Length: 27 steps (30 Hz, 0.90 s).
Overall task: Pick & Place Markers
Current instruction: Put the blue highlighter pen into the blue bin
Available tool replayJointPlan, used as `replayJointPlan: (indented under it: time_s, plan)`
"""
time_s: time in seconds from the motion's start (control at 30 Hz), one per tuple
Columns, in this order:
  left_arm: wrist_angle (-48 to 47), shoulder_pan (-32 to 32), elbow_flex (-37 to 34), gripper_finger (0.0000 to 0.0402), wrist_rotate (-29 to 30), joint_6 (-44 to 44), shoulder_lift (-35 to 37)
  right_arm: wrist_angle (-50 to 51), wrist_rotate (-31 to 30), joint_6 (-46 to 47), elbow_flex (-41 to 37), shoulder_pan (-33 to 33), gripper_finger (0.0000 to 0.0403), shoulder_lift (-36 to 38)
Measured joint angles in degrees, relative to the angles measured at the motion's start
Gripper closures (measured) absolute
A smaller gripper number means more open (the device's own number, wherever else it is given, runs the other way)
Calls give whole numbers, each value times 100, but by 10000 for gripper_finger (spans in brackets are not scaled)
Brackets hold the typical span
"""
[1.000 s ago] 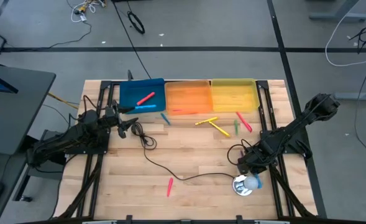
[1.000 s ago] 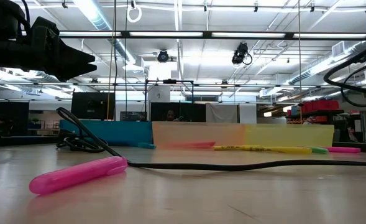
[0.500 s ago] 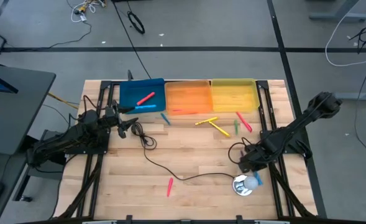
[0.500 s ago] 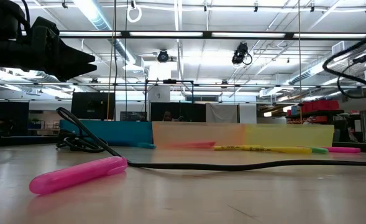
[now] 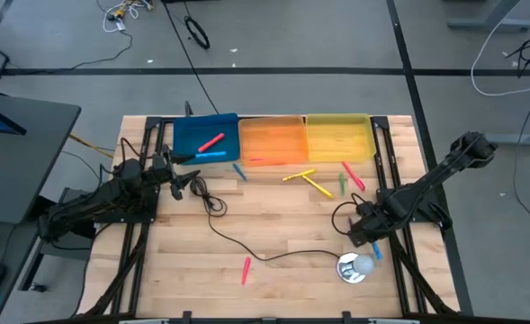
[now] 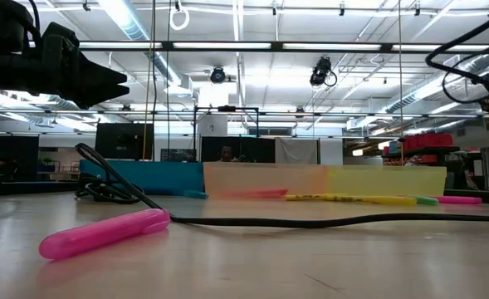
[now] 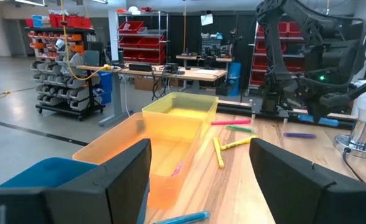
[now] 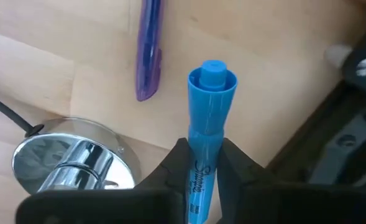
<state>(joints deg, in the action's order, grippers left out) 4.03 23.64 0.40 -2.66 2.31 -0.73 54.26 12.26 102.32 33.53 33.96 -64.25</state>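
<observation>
Blue marker (image 8: 206, 143) pinched in right end effector (image 8: 201, 163) above tabletop (image 5: 282, 229), near purple marker (image 8: 149, 46); left end effector (image 7: 198, 168) spread, beside blue tray (image 5: 193, 135).

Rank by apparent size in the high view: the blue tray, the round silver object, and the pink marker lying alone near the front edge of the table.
1. blue tray, clearly the largest.
2. round silver object.
3. pink marker, a thin short stick, the smallest.

All three lie on the table under an overhead camera, so nearness hardly distorts the order.
</observation>
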Motion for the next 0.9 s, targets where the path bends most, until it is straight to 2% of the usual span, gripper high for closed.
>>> replayJointPlan:
  time_s: [0.5,0.7,0.9]
  plan:
    - [-2,0,0,122,2,0,0,967,-683,-684,955,-659,363,-80]
    - [-2,0,0,122,2,0,1,954,-1415,-1718,1616,-1364,363,-477]
    - [0,0,0,122,2,-2,0,580,-2068,-3206,2385,-2165,363,-915]
